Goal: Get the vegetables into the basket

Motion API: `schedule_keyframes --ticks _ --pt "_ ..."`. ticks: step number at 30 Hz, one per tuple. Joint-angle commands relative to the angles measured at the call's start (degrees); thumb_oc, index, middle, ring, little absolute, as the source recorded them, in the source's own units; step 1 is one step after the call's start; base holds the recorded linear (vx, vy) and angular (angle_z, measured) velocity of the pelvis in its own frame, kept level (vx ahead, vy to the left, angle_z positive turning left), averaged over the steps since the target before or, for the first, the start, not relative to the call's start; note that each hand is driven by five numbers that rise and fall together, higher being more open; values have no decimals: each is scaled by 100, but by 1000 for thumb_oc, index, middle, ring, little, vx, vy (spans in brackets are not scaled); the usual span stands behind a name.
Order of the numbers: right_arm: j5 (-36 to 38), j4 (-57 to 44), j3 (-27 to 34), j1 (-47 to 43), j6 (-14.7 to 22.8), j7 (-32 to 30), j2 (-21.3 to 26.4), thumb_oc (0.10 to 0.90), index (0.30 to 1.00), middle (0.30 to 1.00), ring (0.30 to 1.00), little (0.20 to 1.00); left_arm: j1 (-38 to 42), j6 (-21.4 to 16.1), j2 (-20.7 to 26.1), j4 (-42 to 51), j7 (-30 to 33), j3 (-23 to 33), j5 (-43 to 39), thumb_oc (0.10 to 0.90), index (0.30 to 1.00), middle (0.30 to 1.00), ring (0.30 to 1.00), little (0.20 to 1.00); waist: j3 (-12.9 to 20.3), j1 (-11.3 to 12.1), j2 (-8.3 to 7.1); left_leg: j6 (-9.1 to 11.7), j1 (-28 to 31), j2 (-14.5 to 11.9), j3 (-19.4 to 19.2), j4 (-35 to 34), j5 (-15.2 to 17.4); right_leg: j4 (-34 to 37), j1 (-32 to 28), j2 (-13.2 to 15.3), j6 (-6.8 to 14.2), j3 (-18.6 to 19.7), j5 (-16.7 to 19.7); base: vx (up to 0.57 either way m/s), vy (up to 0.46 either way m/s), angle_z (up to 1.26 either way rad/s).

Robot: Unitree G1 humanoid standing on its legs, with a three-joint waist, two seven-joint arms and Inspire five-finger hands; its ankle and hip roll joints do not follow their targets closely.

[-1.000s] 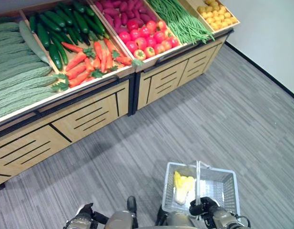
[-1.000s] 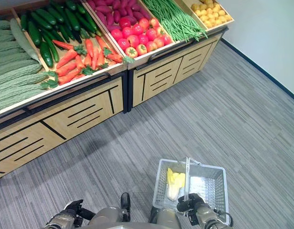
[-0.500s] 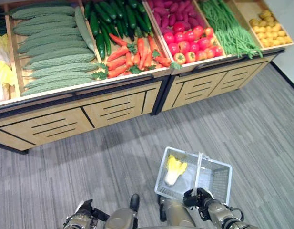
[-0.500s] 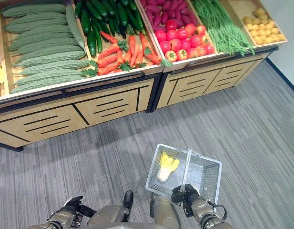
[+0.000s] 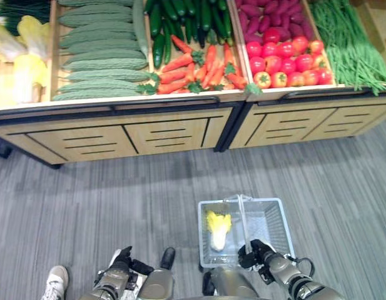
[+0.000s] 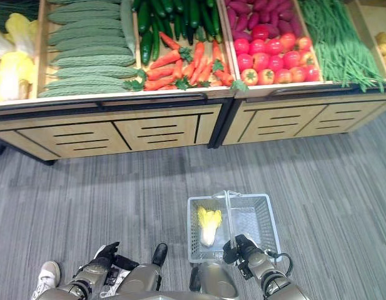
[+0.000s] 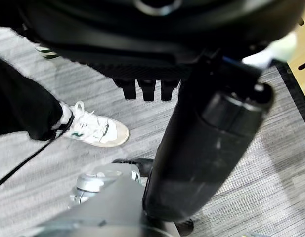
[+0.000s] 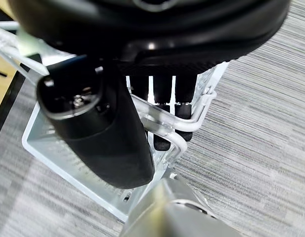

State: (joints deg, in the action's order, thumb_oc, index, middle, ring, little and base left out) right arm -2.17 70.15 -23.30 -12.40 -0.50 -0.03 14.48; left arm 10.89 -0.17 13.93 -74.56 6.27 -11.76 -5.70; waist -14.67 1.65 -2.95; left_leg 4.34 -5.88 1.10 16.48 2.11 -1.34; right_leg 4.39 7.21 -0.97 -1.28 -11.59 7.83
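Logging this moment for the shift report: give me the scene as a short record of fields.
basket: light grey plastic basket, carried above the grey floor
contents: one yellow-white cabbage
right hand: right hand curled round the basket's handle
left hand: left hand low at the robot's side, fingers open, holding nothing
stand: carrots, cucumbers, tomatoes, green beans

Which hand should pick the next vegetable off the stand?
Left, probably. The right hand is curled round the handle of the basket, which already holds a cabbage. The left hand hangs low at the robot's side, open and holding nothing, free to reach the carrots.
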Motion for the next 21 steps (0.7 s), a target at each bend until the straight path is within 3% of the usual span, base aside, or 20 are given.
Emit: schedule_keyframes --ticks 1,2,3,4,6,10,18,21 --pt "-210 -22 -115 338 -42 3 352 400 300 300 300 300 -68 85 -89 -91 32 -51 -106 900 1000 1000 1000 1000 92 -184 99 -275 -171 -336 -1340 -533 -439 -991 164 372 174 154 -1117 -33 -52 109" --pt "-234 -29 -101 333 -42 -2 349 400 300 300 300 300 -71 103 -120 -72 32 -68 -75 900 1000 1000 1000 1000 105 -229 121 -288 -154 -394 -1795 -489 -388 -990 123 411 182 52 -1130 -6 -11 107" --pt "-234 -29 -101 333 -42 -2 349 400 300 300 300 300 -71 103 -120 -72 32 -68 -75 900 1000 1000 1000 1000 107 -230 121 -288 -156 -394 -1795 -489 -388 -990 124 411 182 51 -1129 -3 -14 89" --pt "-256 15 -86 298 -90 -33 358 400 300 300 300 300 -77 126 -163 -30 33 -90 15 900 1000 1000 1000 1000 116 -235 130 -298 -103 -475 -2274 -130 -175 -1005 55 484 165 -62 -1166 -2 -4 88" --pt "-278 75 -87 273 -119 -49 347 400 300 300 300 300 -90 137 -179 -41 46 -96 48 900 1000 1000 1000 1000 160 -207 130 -298 -50 -483 -2265 59 11 -990 14 516 156 -123 -1195 4 26 48" --pt "-50 99 102 377 -151 -46 280 400 300 300 300 300 -173 159 -193 -23 31 -75 130 900 1000 1000 1000 1000 321 -249 212 -338 126 -463 -2423 -273 -10 -914 -43 540 232 -151 -1101 25 125 18" --pt "-117 155 142 446 -197 -92 173 400 300 300 300 300 -227 181 -64 -61 61 -23 278 900 1000 1000 1000 1000 390 -196 138 -453 278 -392 -2520 -168 223 -910 -205 642 319 9 -1084 23 134 -11" --pt "-284 172 133 493 -203 -106 112 400 300 300 300 300 -269 197 -52 -125 46 10 323 900 1000 1000 1000 1000 492 -178 136 -558 486 -250 -2504 -398 257 -876 -244 710 448 130 -966 15 219 -7"
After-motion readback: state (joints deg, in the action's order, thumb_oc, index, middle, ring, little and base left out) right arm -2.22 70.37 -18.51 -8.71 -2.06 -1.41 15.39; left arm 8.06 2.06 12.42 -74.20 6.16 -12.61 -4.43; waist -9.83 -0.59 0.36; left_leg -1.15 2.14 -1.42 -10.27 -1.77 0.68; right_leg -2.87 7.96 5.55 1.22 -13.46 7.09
